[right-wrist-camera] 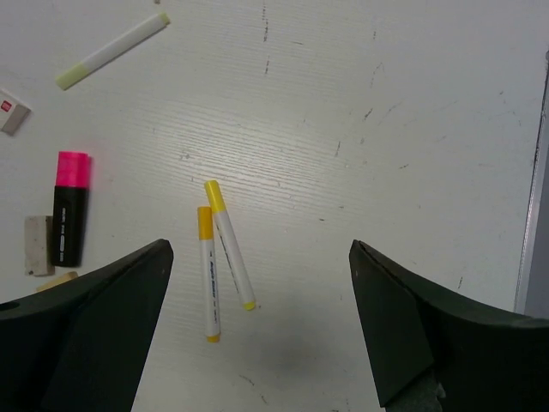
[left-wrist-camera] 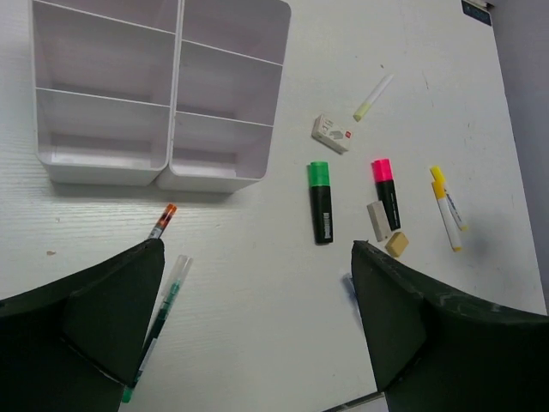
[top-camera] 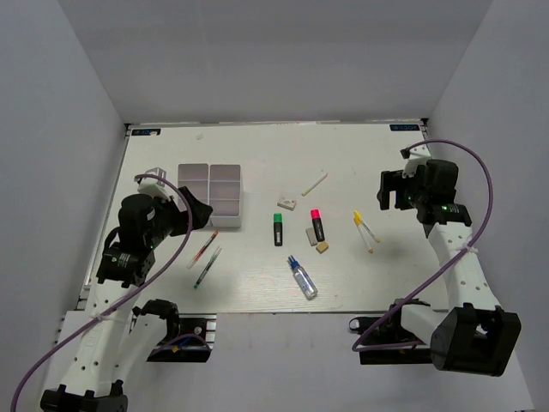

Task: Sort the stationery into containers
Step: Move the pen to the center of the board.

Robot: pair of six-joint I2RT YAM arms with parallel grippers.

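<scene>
Top external view is showing the white organizer box sitting at about ten o'clock from the middle of the table, with every piece of stationery lying on the tabletop outside it. The left gripper is hovering at the box's seven o'clock, its claw gaping wide and gripping nothing. Two thin pens are lying side by side at the box's six o'clock, the orange-tipped one nearer the box.

The green-capped highlighter is lying near the middle, cap pointing to twelve o'clock. The red-capped highlighter is lying at its three o'clock, apart from it. A sleeved white eraser is resting at the green highlighter's one o'clock, and the white stick is lying tilted at that eraser's one o'clock. A plain pale eraser is sitting just beside the red highlighter, with the tan eraser at that highlighter's six o'clock. The blue-capped glue bottle is lying on its side at the green highlighter's five o'clock.

The yellow-tipped pens are lying close together at the red highlighter's three o'clock. The right gripper is hanging at their one o'clock, claw spread wide and holding nothing.
</scene>
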